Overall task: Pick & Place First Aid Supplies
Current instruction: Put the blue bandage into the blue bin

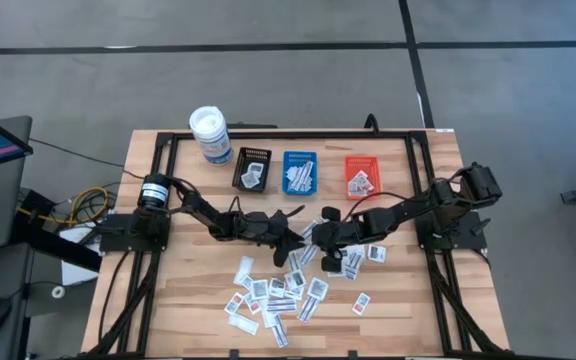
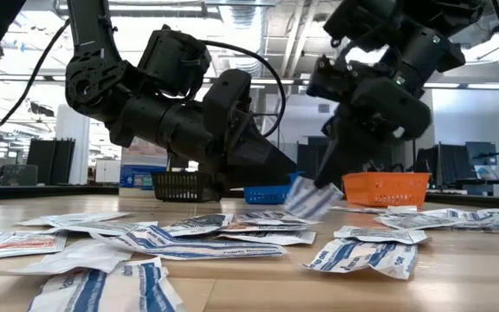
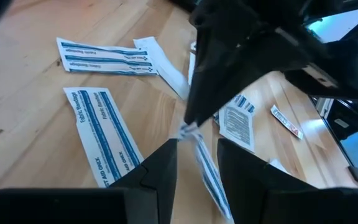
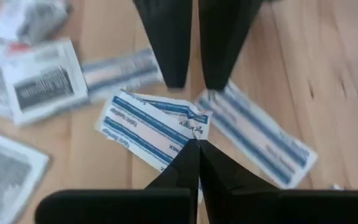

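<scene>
Right now both arms meet near the table's point(image 1: 148, 300) middle. The right gripper point(image 4: 197, 142) has its jaws pressed together on the corner of a blue-striped packet point(image 4: 151, 127); in the low view that packet point(image 2: 308, 198) hangs tilted off the wood, just above the other packets. The left gripper point(image 3: 194, 146) sits directly opposite, tips almost touching the right one's, jaws slightly apart w/ the same packet's edge point(image 3: 207, 168) running between them. Can't tell if the left fingers actually touch it.

Rest of the first aid supplies point(image 1: 273, 295) lie scattered flat on the table, mostly in a loose pile toward the front edge below the two grippers, plus a few to the right by the right arm. Blue-striped ones and ones w/ dark print are mixed; some overlap.

Along the back of the table, left to right: a white canister point(image 1: 210, 135) w/ blue label, a black tray point(image 1: 252, 168), a blue tray point(image 1: 300, 171), an orange tray point(image 1: 363, 175). All three trays hold some packets already. Trays sit near each other but apart, well clear of the pile.

From above, the left gripper point(image 1: 290, 222) and right gripper point(image 1: 320, 230) are just beside each other, between the trays and the pile.
</scene>
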Controlling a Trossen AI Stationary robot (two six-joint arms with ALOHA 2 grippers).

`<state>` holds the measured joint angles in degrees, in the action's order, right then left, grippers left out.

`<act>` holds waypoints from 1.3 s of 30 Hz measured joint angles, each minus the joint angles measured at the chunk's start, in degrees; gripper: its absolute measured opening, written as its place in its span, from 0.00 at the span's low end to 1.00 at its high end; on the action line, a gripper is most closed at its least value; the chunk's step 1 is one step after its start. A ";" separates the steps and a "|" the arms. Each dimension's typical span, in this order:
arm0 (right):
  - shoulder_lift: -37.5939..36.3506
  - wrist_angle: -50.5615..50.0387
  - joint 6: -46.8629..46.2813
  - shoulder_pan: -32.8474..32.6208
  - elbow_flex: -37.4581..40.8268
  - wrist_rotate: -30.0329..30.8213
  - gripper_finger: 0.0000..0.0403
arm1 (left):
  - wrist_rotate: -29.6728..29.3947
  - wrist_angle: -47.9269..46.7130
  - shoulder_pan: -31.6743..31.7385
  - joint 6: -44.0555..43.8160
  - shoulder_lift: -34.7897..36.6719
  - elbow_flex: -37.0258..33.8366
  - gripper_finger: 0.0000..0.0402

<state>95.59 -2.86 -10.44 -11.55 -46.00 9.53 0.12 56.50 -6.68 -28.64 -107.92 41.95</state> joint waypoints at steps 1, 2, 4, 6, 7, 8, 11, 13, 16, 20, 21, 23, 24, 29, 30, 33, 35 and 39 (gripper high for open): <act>0.00 1.13 0.02 0.00 0.00 -0.01 0.00 | 0.00 -0.02 -0.02 0.00 0.00 0.00 0.29; 0.00 2.20 0.11 0.00 0.00 -0.01 0.00 | 0.00 -0.04 -0.02 0.01 0.00 0.00 0.29; 0.00 3.60 0.28 0.02 0.00 -0.01 0.00 | -0.02 -0.08 0.00 0.02 0.00 0.00 0.29; 0.00 3.79 0.28 0.04 0.00 -0.01 0.00 | -0.02 -0.10 0.00 0.32 0.00 0.00 0.29; 0.00 3.65 0.28 0.04 0.00 -0.01 0.00 | -0.02 -0.10 0.00 0.74 0.00 0.00 0.29; 0.00 3.45 0.28 0.04 0.00 -0.01 0.00 | -0.02 -0.10 0.00 1.31 0.00 0.00 0.29; 0.00 3.41 0.28 0.04 0.00 -0.01 0.00 | -0.03 -0.12 0.00 2.97 0.00 0.00 0.28; 0.00 3.43 0.31 0.04 0.00 -0.01 0.00 | -0.02 -0.12 0.00 3.24 0.00 0.00 0.24; 0.00 3.70 0.32 0.07 0.00 -0.01 0.00 | 0.00 -0.10 0.00 3.30 0.00 0.00 0.16; 0.00 4.46 0.33 0.07 0.00 -0.03 0.00 | 0.07 -0.10 -0.02 3.32 0.00 0.00 0.03; 0.00 4.45 0.34 0.05 0.00 -0.03 0.00 | 0.09 -0.10 -0.02 3.36 0.00 0.00 0.02; 0.00 4.12 0.33 0.07 0.00 -0.25 0.00 | 0.06 -0.13 0.00 4.25 0.00 0.00 0.02; 0.00 3.78 0.33 0.08 -0.01 -0.29 0.00 | 0.00 -0.23 0.00 4.52 0.00 0.00 0.02; -0.02 1.34 0.02 -0.07 0.00 -0.45 0.03 | -0.07 -1.58 0.04 4.46 0.00 0.00 0.01; -0.02 1.40 0.02 -0.07 0.02 -0.45 0.04 | -0.07 -1.58 0.03 4.46 0.00 -0.02 0.01; -0.07 1.51 -0.21 -0.07 0.00 -0.34 0.08 | -0.07 -1.46 0.02 4.46 0.00 -0.02 0.02; -0.07 1.33 -1.23 -0.06 0.00 -0.44 0.11 | -0.07 -1.52 0.02 4.46 0.00 -0.02 0.02; -0.07 -3.03 -1.69 -0.07 -0.02 -1.32 0.12 | -0.42 -1.50 0.02 4.46 0.00 -0.02 0.01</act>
<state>95.53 -5.89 -12.13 -11.62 -46.02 8.21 -0.30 55.00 -6.66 -24.18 -107.92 41.93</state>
